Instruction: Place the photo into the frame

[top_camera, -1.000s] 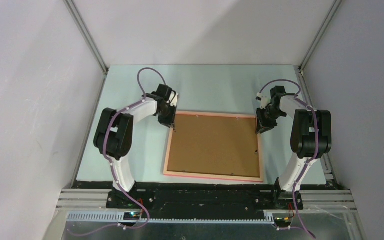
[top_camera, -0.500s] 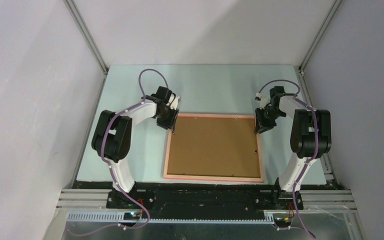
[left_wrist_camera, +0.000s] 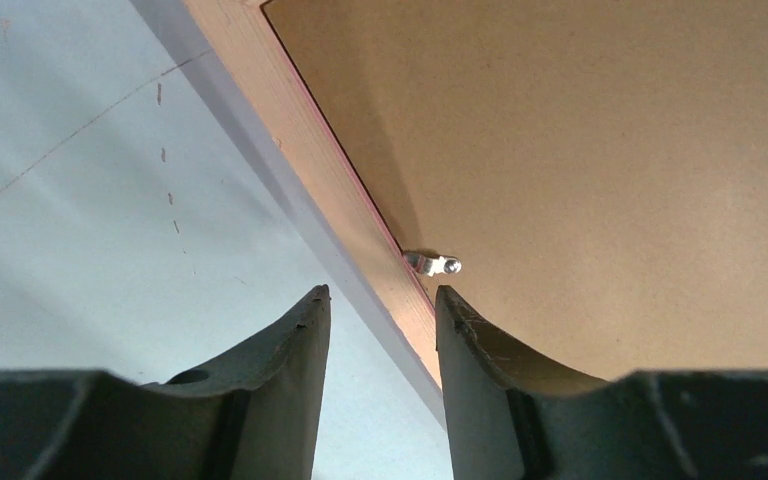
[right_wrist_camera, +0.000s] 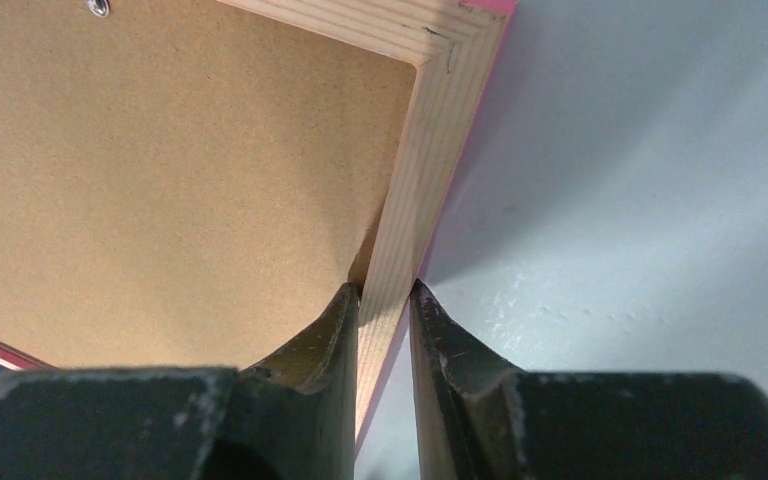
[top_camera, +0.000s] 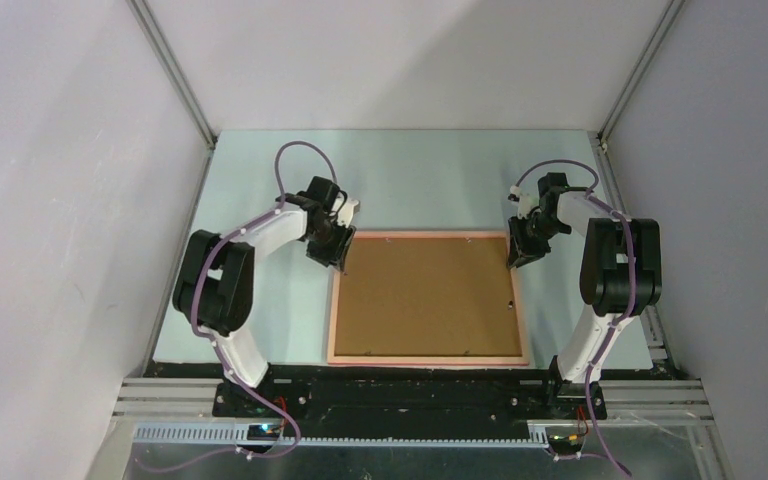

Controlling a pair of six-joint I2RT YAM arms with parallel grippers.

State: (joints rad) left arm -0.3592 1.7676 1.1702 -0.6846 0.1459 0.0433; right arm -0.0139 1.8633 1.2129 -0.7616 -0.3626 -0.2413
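right jaws clamp the frame (right_wrist_camera: pixel 407 190) by its right rail. left jaws stand parted astride the left rail, beside a metal clip (left_wrist_camera: pixel 434 264) on the backing board (left_wrist_camera: pixel 610 150).

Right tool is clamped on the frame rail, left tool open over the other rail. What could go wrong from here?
1. The right tool pinches one rail of the frame near its far corner; a lift from there could twist it or let it slip.
2. The left tool hangs open over the opposite rail, right by a clip; closing or sweeping may snag it.
3. The board hides the photo, so a skewed print would go unnoticed.
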